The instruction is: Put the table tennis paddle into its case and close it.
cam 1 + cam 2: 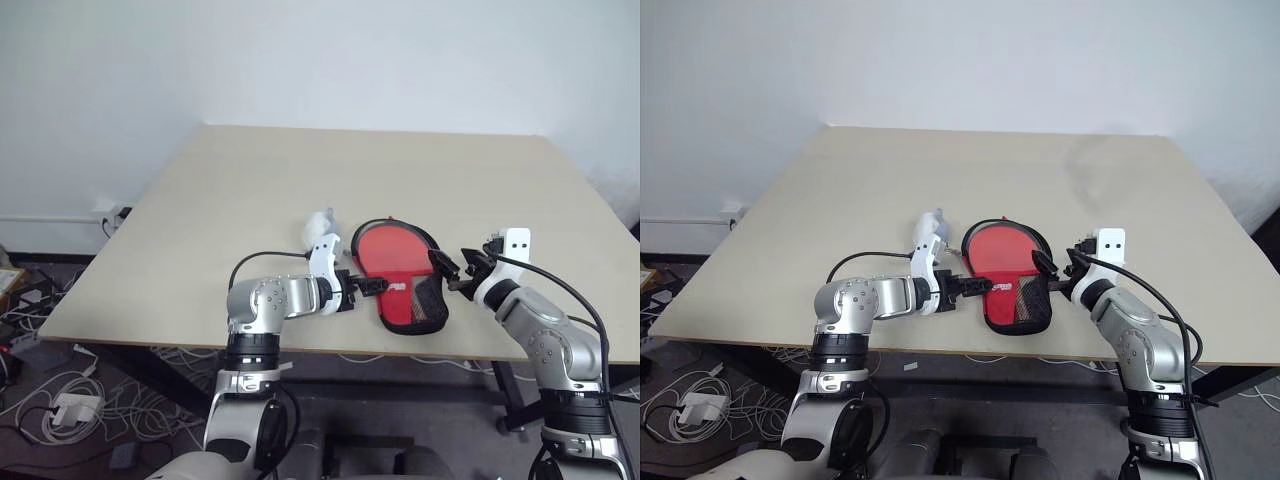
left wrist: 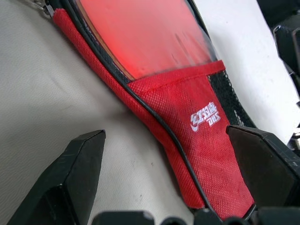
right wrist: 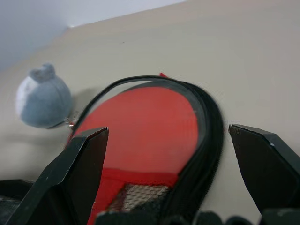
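Both your left gripper point(image 1: 377, 285) and right gripper point(image 1: 452, 272) hang spread and empty, flanking the unzipped case point(image 1: 415, 300) whose open mouth shows the paddle point(image 1: 390, 250) already inside, ready for zipping.

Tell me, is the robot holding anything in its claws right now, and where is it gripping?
Nothing is held. Both the left gripper and right gripper stand open beside the case, one on each side.
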Robot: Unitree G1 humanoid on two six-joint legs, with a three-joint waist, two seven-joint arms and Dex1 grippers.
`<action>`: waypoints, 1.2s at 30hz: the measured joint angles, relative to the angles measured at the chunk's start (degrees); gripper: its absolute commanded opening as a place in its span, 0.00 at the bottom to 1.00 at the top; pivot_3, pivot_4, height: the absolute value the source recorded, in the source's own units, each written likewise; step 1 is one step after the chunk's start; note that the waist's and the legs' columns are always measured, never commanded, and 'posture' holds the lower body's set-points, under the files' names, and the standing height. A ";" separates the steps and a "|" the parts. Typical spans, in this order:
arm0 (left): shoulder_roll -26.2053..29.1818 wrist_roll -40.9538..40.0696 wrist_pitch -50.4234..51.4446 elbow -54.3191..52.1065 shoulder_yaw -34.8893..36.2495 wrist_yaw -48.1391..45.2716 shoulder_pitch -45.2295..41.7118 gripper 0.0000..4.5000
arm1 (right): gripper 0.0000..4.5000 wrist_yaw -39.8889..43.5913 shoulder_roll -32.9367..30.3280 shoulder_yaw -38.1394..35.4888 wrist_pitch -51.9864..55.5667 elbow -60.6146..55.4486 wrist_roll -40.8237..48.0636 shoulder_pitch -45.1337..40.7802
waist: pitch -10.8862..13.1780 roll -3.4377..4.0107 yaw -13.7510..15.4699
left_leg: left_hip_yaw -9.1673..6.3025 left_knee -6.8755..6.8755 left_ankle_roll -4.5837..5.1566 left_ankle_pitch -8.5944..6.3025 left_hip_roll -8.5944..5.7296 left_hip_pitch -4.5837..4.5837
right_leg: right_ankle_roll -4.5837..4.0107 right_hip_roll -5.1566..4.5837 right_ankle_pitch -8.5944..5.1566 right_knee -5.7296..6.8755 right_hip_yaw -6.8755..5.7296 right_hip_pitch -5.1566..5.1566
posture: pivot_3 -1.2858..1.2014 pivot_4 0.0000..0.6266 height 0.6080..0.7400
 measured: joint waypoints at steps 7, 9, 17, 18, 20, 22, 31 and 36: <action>-2.35 -0.14 -4.16 7.42 2.04 -0.04 -3.38 1.00 | 0.99 -1.60 0.53 -0.03 -3.57 2.70 -4.51 0.62 | 0.00 0.00 0.34 | -0.06 0.05 0.00 0.00 -0.05 0.00 | 0.00 -0.03 0.00 0.00 -0.06 0.08 | 0.52 0.00 0.81; -2.86 0.00 -5.10 8.52 1.95 -0.04 -3.75 1.00 | 0.99 -1.80 0.69 -0.18 -3.97 2.76 -4.69 0.66 | 0.00 0.00 0.34 | -0.08 0.05 0.00 0.00 -0.06 0.00 | 0.00 -0.04 0.00 0.00 -0.06 0.09 | 0.52 0.00 0.81; -4.75 -0.31 -5.48 13.30 2.72 -0.06 -6.32 1.00 | 0.99 -2.55 1.56 -3.50 -5.41 2.76 -5.10 1.67 | 0.00 0.01 0.59 | -0.11 0.07 0.02 -0.01 -0.10 0.00 | 0.00 -0.08 0.00 -0.01 -0.08 0.13 | 0.52 0.00 0.81; -4.79 -0.39 -5.51 13.66 2.83 -0.06 -6.50 1.00 | 0.99 -2.72 1.56 -3.85 -5.55 2.76 -5.11 1.67 | -0.01 0.01 0.61 | -0.12 0.08 0.02 -0.01 -0.11 0.00 | 0.00 -0.09 0.00 -0.02 -0.10 0.14 | 0.52 0.00 0.81; -4.90 -0.62 -5.65 14.65 3.08 -0.05 -6.97 1.00 | 0.99 -3.36 1.56 -4.24 -5.91 2.76 -5.60 1.67 | -0.01 0.01 0.71 | -0.15 0.09 0.04 -0.02 -0.15 0.00 | 0.00 -0.12 0.00 -0.03 -0.12 0.16 | 0.52 0.00 0.81; -5.01 -1.05 -5.92 15.91 3.71 0.04 -7.47 0.96 | 1.00 -3.74 1.63 -4.25 -6.14 2.80 -6.16 1.67 | -0.01 0.02 0.80 | -0.17 0.10 0.05 -0.02 -0.17 0.00 | 0.00 -0.13 0.00 -0.04 -0.13 0.18 | 0.52 0.00 0.81; -5.08 -1.29 -7.35 20.81 5.68 1.61 -8.13 0.32 | 1.00 -5.86 2.11 -5.70 -6.87 3.10 -6.77 1.66 | -0.02 0.02 1.32 | -0.17 0.15 0.10 -0.05 -0.20 0.00 | -0.01 -0.15 0.00 -0.06 -0.13 0.22 | 0.52 0.00 0.81; -5.12 -2.67 -7.24 22.62 6.53 1.74 -8.19 0.02 | 1.00 -6.31 2.16 -6.05 -7.01 3.22 -6.81 1.66 | -0.02 0.02 1.31 | -0.15 0.15 0.10 -0.05 -0.19 0.00 | -0.01 -0.15 0.00 -0.05 -0.12 0.21 | 0.52 0.00 0.81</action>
